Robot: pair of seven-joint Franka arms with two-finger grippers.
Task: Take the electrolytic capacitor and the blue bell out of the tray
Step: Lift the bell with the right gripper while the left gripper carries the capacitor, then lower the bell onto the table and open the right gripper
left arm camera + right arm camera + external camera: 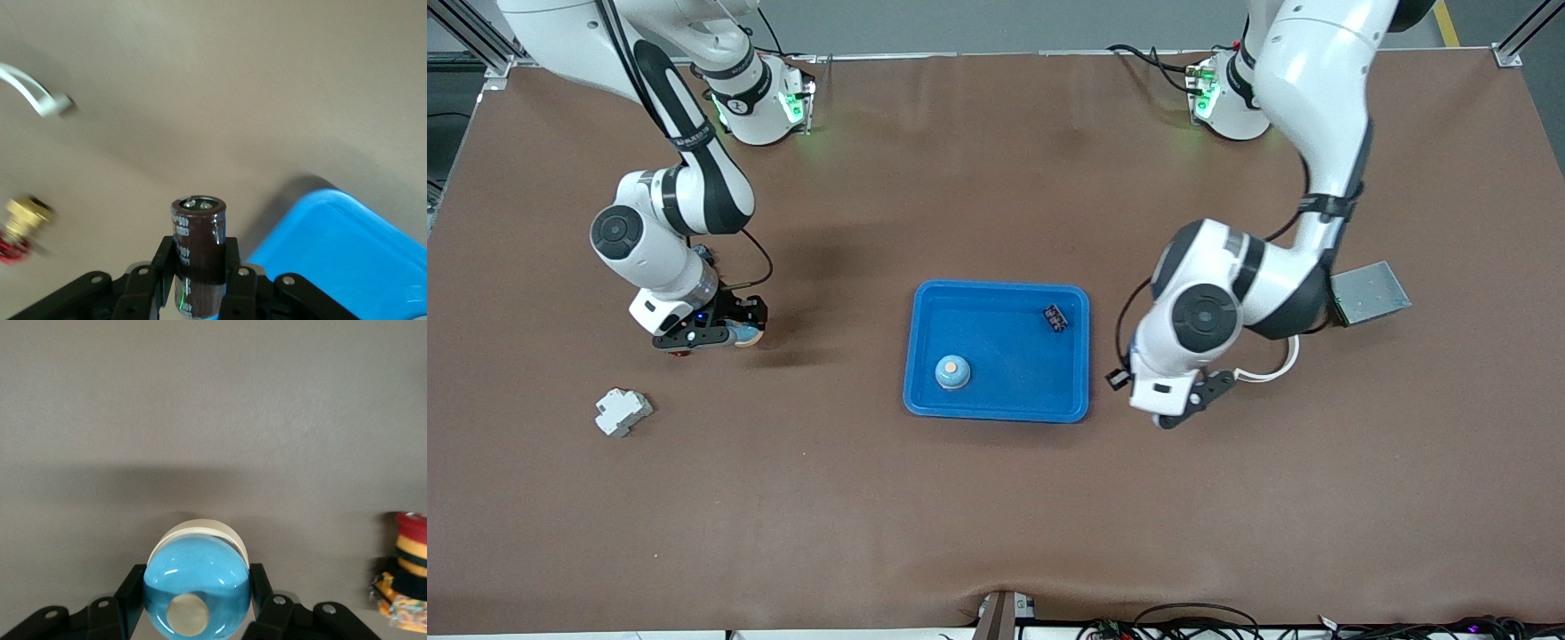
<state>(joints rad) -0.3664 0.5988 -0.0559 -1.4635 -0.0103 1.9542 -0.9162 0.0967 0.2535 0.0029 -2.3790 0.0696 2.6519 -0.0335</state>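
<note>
Front view: blue tray [996, 298] holds a bell [952, 372]; both fingers pinch parts.

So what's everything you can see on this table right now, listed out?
Tray: one, blue, mid-table.
Tray bell: one, light blue, in the tray.
Held bell: one, light blue, in the right arm's jaws.
Capacitor: one, dark brown, in the left arm's jaws.
Small part: one, black, in the tray, farther from the camera than the tray bell.
Plastic block: one, white, toward the right arm's end.
Metal box: one, grey, toward the left arm's end.
Left arm: white, jaws beside the tray.
Right arm: white, jaws over bare table.
</note>
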